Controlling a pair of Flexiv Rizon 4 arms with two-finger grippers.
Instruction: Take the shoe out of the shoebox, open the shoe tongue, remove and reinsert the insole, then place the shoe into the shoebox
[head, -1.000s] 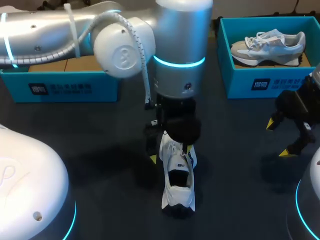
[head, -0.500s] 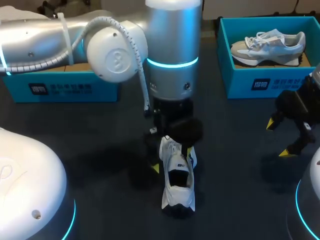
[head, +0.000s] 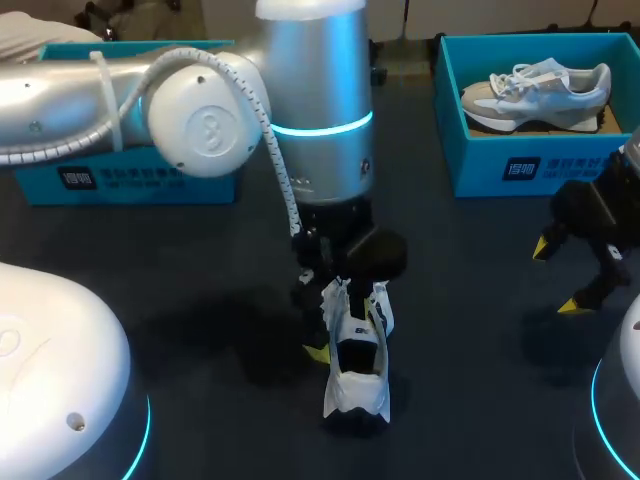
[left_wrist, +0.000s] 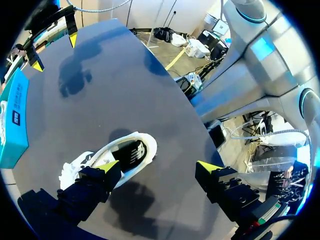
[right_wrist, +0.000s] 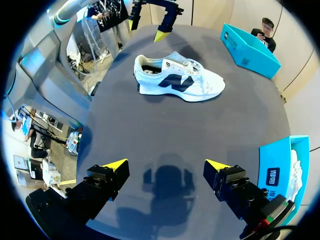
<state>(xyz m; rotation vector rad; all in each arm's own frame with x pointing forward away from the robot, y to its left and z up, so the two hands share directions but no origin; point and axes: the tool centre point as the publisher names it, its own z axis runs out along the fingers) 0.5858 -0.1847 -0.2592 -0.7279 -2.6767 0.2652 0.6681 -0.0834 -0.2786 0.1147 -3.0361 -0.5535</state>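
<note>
1. The white sneaker (head: 355, 365) stands upright on the dark table (head: 470, 380), outside both shoeboxes. Seen from the head camera, its long axis runs toward and away from me, with the heel at the near edge and the laced end under my left wrist.
2. My left gripper (head: 348, 332) hangs right over the lace and tongue area with its fingers spread. In the left wrist view one yellow tip lies against the side of the sneaker (left_wrist: 125, 155) and the other stands well clear of it, so the left gripper (left_wrist: 157, 167) pinches nothing.
3. My right gripper (head: 556, 276) is well apart at the table's right, its fingers spread and empty. From its wrist camera the sneaker (right_wrist: 177, 77) lies broadside ahead of the right gripper (right_wrist: 166, 164), far across the table.
4. I judge the left arm far nearer, so the tongue is its job. The next grasp should close more along the shoe's length than across it.
5. The upper looks like soft white fabric with a dark side logo, white laces, a dark-lined opening and a thick, firm sole. The tongue seems floppy and likely to slip.
6. The teal cardboard shoebox (head: 520, 165) at far right holds a grey sneaker (head: 540, 90). A second teal shoebox (head: 130, 178) sits at far left.
</note>
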